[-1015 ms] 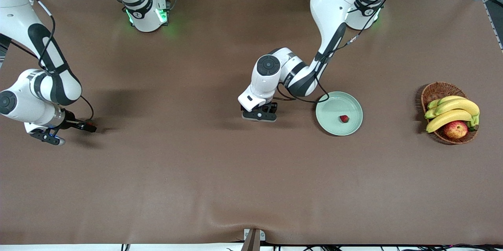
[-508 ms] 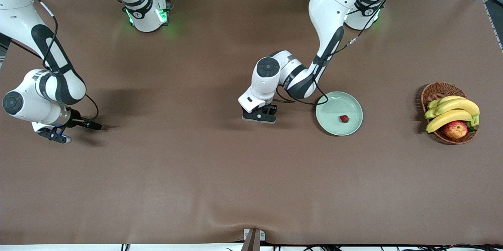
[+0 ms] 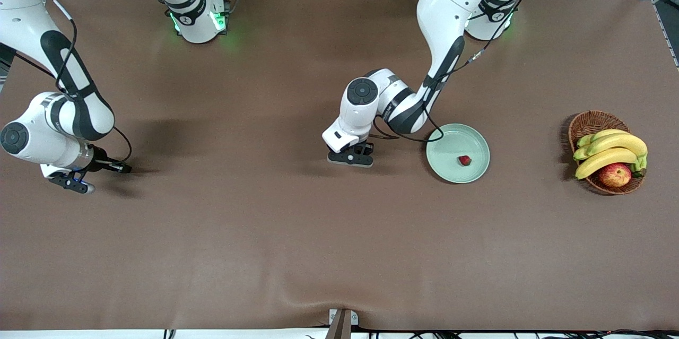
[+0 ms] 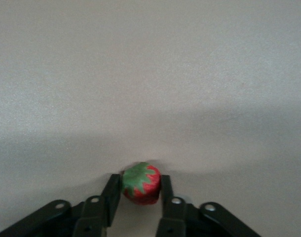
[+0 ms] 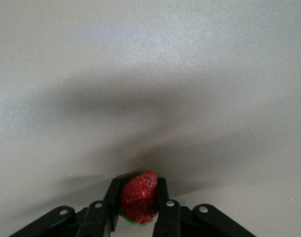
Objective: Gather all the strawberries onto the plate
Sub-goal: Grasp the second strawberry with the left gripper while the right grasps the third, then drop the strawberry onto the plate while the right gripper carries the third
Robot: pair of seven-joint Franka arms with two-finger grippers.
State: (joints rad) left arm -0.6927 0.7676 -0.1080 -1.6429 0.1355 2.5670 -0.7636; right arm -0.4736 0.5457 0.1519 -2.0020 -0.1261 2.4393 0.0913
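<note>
The mint-green plate (image 3: 450, 144) lies toward the left arm's end of the table, with one strawberry (image 3: 464, 160) in it. My left gripper (image 3: 350, 158) is low over the table beside the plate, toward the right arm's end. In the left wrist view it (image 4: 138, 190) is shut on a second strawberry (image 4: 140, 182), green cap showing. My right gripper (image 3: 68, 183) is low over the table at the right arm's end. In the right wrist view it (image 5: 139, 200) is shut on a third strawberry (image 5: 139, 196).
A brown wicker basket (image 3: 588, 119) with bananas (image 3: 610, 149) and a red-yellow apple (image 3: 615, 174) stands at the left arm's end. The brown table cover (image 3: 297, 233) has a small wrinkle at its edge nearest the camera.
My right gripper shifted a little toward the table's middle, then back slightly, and has now closed on its strawberry. My left gripper has barely moved.
</note>
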